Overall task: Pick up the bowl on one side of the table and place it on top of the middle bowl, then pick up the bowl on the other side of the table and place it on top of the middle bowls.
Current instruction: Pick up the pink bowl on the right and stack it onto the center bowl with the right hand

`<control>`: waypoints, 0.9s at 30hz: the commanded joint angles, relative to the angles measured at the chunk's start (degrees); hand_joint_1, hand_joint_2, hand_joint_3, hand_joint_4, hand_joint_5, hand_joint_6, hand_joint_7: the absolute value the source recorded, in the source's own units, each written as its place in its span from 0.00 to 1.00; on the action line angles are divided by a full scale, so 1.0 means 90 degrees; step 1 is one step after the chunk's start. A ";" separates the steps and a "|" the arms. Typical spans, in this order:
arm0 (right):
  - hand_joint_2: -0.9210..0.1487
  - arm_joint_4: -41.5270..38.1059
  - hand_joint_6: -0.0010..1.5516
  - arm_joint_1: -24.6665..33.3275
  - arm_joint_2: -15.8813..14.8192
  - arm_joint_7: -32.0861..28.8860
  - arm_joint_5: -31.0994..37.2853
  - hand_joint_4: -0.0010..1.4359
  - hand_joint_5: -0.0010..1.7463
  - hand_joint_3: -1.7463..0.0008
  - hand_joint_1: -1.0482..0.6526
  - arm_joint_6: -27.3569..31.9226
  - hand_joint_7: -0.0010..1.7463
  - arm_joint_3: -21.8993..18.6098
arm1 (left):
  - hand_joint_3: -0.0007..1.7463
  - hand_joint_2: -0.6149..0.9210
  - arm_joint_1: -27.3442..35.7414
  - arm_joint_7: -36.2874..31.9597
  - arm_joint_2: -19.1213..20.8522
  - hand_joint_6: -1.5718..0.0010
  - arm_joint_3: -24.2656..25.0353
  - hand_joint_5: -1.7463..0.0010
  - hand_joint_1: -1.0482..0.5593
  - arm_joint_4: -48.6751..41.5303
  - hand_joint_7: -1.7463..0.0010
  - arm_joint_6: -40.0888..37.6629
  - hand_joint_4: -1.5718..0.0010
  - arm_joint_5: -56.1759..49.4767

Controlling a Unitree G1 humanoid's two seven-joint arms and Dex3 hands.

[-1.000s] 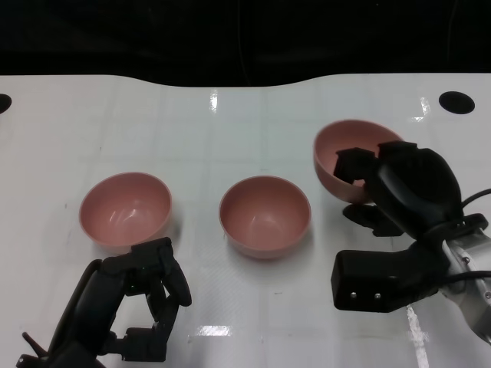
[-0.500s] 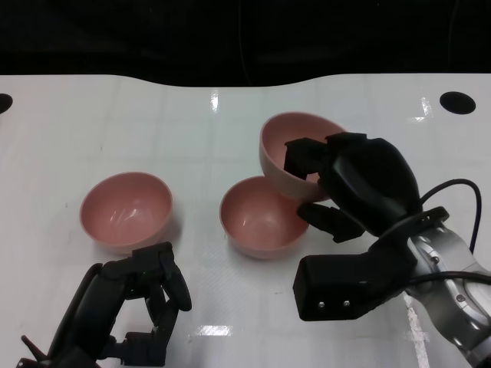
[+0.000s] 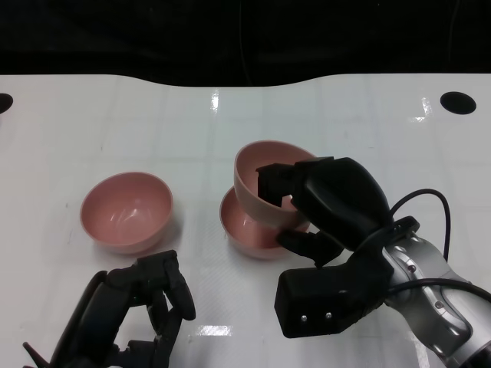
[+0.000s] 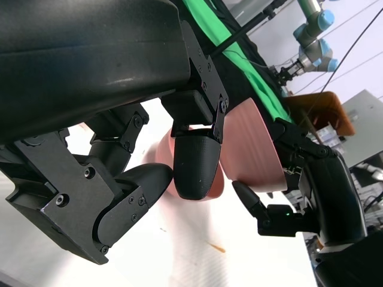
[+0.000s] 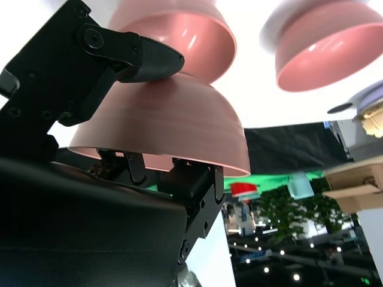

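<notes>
Head view: the right hand (image 3: 311,207) grasps a pink bowl (image 3: 261,172) by its rim, fingers inside the cavity and others beneath the outer wall. This held bowl is tilted, its opening turned toward 1 o'clock, and it sits over the middle bowl (image 3: 249,234) near the centre of the white table (image 3: 115,115); whether the two touch cannot be told. A left bowl (image 3: 126,211) stands upright at about 9 o'clock of the middle bowl, well apart from it. The left hand (image 3: 142,307) lies at 6 o'clock of the left bowl, near but apart from it, fingers curled inward and holding nothing.

Left wrist view: the left hand (image 4: 149,173) fills most of the frame, its fingers (image 4: 194,161) bent in with nothing between them. Beyond them the held bowl (image 4: 248,149) shows its ribbed outer wall, with the right hand (image 4: 317,191) gripping it from the far side.

Right wrist view: the right hand (image 5: 114,89) clamps the held bowl (image 5: 167,125), one finger (image 5: 146,57) pressed on the outer wall and others under the rim. The middle bowl (image 5: 179,27) appears just beyond the held one, and the left bowl (image 5: 326,45) farther off.
</notes>
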State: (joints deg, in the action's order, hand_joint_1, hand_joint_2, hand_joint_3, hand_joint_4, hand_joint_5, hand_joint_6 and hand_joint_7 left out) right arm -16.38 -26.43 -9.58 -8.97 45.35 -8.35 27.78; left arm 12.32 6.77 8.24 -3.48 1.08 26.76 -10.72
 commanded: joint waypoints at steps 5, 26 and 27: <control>0.57 -0.0403 0.53 -0.0256 -0.0002 -0.0064 0.0010 0.68 1.00 0.36 0.49 -0.0141 0.73 0.0058 | 0.84 0.63 0.0052 -0.0185 0.0018 0.49 -0.0070 0.00 0.58 0.0198 0.09 -0.0019 0.43 -0.0185; 0.00 -0.0658 0.27 -0.0488 -0.0177 0.1073 0.0272 0.22 0.14 0.85 0.20 0.0263 0.00 0.0352 | 0.84 0.63 0.0057 -0.0249 -0.0053 0.49 -0.0176 0.00 0.58 0.0410 0.09 -0.0209 0.43 -0.0406; 0.00 -0.0636 0.25 -0.0464 -0.0190 0.1092 0.0284 0.20 0.13 0.85 0.19 0.0260 0.00 0.0364 | 0.84 0.63 0.0056 -0.0251 -0.0052 0.49 -0.0180 0.00 0.58 0.0420 0.09 -0.0218 0.43 -0.0428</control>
State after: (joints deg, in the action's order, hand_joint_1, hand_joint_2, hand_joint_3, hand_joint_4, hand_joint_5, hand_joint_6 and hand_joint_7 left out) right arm -23.17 -30.15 -10.15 0.18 47.76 -6.09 30.87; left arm 12.80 5.31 7.07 -5.06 3.98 25.18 -14.06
